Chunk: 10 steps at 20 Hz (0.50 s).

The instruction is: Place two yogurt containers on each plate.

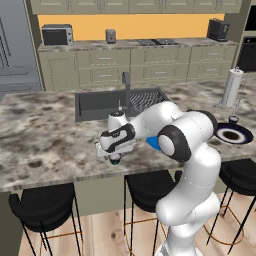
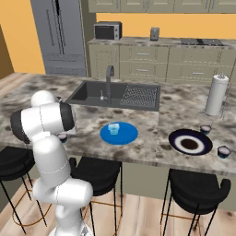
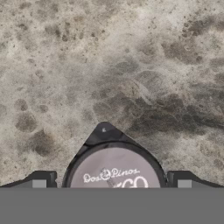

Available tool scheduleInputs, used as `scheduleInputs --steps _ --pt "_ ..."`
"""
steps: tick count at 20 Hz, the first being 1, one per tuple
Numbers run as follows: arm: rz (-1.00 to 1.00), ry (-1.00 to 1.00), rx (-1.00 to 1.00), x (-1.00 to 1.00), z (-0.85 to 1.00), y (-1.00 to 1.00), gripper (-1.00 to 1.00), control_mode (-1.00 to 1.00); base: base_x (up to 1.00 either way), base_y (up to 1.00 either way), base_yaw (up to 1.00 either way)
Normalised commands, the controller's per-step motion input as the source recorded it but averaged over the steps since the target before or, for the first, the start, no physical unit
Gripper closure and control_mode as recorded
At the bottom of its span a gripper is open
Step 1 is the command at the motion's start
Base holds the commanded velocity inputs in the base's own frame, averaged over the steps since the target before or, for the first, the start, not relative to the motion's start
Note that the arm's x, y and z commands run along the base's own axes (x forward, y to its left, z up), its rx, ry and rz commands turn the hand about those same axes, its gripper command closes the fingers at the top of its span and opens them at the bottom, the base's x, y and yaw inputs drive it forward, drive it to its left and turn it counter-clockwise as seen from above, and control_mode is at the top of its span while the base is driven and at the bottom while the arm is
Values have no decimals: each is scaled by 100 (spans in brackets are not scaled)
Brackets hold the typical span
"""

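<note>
The yogurt cup (image 3: 115, 168) sits on the worktop (image 3: 131, 65) between the spread fingers of the tool (image 3: 111, 183), ungripped; closing off-centre could tip it or nudge it away; the blue plate (image 2: 119, 133) lies well apart.

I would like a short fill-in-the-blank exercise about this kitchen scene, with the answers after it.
1. The pale blue yogurt cup sits on the bright ___ plate.
2. The dark plate carries ___ cups.
3. The claw is ___ above a round yogurt cup.
4. The paper towel roll stands ___.

Answers: blue; no; open; upright
</note>
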Motion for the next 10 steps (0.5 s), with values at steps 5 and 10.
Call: scheduleInputs --steps 5,10 --pt "0 0 0 7 -10 0 -100 -100 0 0 0" --pt "0 0 0 0 -17 0 -100 -100 0 0 0"
